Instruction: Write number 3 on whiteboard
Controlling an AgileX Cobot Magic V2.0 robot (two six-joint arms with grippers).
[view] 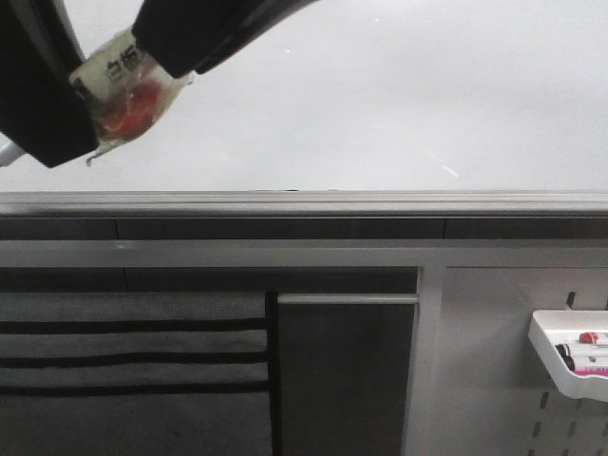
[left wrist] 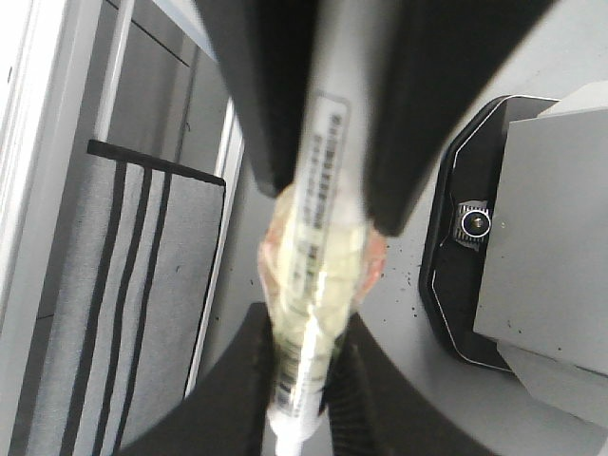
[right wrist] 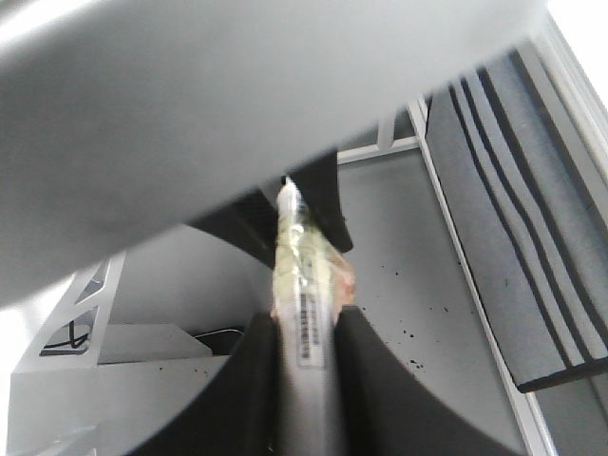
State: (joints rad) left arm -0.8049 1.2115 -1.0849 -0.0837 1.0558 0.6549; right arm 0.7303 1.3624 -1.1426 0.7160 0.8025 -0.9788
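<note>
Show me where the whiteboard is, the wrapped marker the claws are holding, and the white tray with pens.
whiteboard (view: 380, 95): front view, on its bare white face.
wrapped marker (view: 128, 90): front view, on its taped red middle.
white tray (view: 549, 344): front view, on its near rim.

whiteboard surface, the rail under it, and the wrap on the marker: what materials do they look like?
Whiteboard: smooth glossy white sheet, likely coated; faint scuffs and soft glare show. Rail: looks like brushed grey metal, straight extruded edges with a light sheen. Wrap on the marker: clear, crinkled plastic or tape, yellowish, red showing through in the front view.
</note>
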